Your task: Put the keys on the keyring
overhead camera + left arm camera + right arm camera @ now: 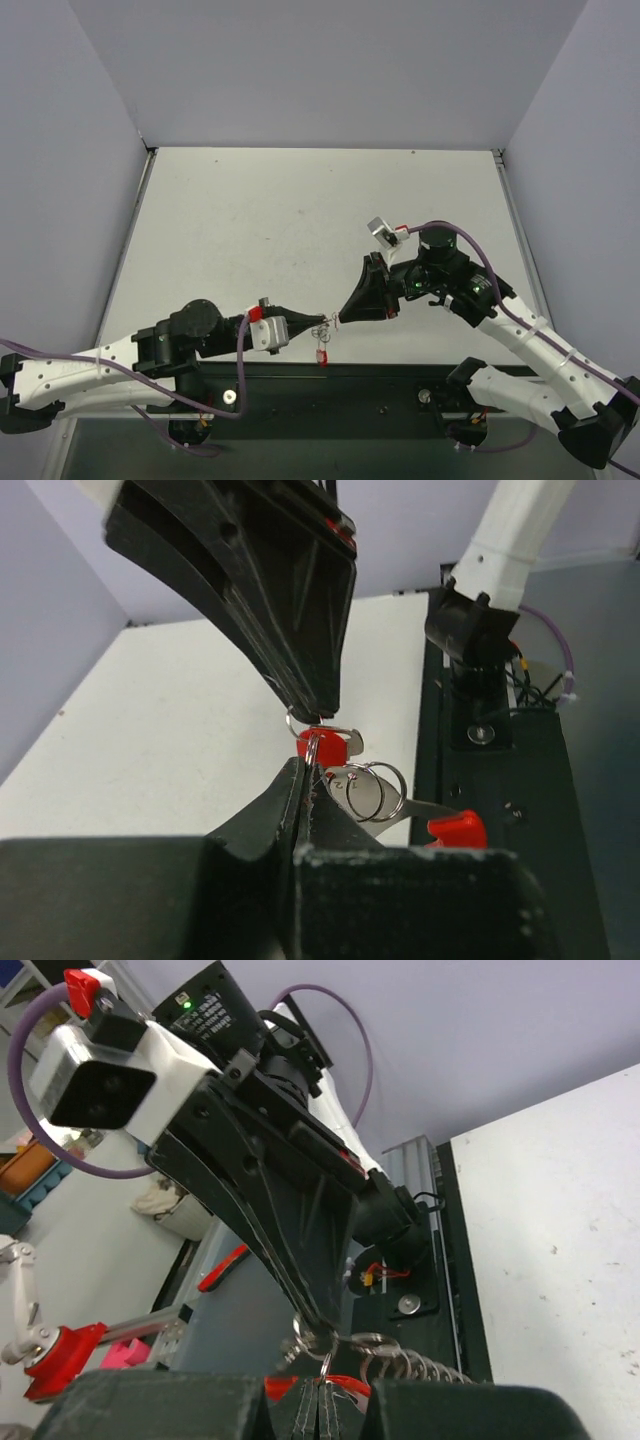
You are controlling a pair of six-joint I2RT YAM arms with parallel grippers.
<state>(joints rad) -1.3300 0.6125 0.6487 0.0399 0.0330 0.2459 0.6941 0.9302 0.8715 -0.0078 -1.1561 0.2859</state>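
Room: pale lilac-grey walls [330,70] on 3 sides; white scuffed surface [300,230] fills mid frame in top view; black base strip [330,385] along bottom edge.
L arm: enters from lower left of top view; left end effector [317,321] points right, just below frame centre.
R arm: enters from lower right; right end effector [343,319] points left, tip just beside the L tip.
Keyring: keyring [325,746] sits between the two tips, over the near edge of the surface, not lying on it. Red clip part is at centre of L wrist view; wire rings [378,792] fan out to lower right of it.
L state: fingers together, clamped on the keyring at the wire-ring end.
R state: fingers together, clamped on the keyring. In R wrist view the red clip shows at bottom centre, right at its own tips.
Key: key [321,355] hangs straight below the bunch, red w/ pale centre, over the black strip. Seems linked to the rings, but the link is too small to tell.
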